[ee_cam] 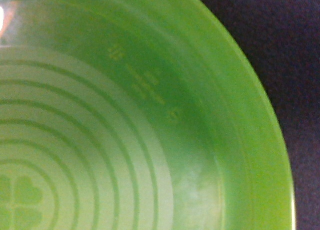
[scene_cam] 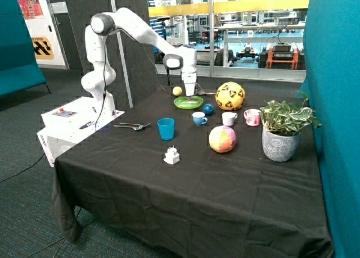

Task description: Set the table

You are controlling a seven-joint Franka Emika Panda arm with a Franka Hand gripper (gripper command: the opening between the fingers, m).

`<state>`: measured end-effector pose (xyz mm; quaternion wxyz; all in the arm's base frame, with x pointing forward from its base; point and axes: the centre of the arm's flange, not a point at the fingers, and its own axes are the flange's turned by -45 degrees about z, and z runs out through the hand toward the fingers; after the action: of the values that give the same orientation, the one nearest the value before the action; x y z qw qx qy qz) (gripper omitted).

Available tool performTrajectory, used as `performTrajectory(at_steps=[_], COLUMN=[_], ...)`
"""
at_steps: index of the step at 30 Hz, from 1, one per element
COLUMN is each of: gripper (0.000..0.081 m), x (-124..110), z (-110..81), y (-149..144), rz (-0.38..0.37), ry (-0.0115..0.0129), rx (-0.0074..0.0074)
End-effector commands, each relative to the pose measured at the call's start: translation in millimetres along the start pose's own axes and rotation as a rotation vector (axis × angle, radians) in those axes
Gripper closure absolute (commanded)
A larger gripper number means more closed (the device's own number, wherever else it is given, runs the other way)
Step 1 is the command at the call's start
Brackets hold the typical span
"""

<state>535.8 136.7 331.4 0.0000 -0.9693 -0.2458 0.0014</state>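
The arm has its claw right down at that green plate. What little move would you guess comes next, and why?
Probably closing on the green plate's rim to lift it. The claw sits right at the plate, which fills the wrist view, while the cutlery and blue cup lie nearer the front edge.

the outside view stands off the near corner of the table (scene_cam: 185,196), raised a little, looking across the black cloth toward the far glass wall, with the arm at the far left. the wrist view looks straight down from very close onto the green plate (ee_cam: 235,115), which fills most of it. both views share that plate (scene_cam: 188,103) and the cloth beside it.
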Motion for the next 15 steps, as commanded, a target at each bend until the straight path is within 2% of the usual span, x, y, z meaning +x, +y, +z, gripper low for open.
performTrajectory(at_steps=[1,15], gripper=[0.0522,0.0503], x=[1,6], z=[8.1,20.8], y=[-1,-10], rz=[-0.003,-0.023], ry=[0.0026,0.0026], rx=[-0.0007,-0.0008])
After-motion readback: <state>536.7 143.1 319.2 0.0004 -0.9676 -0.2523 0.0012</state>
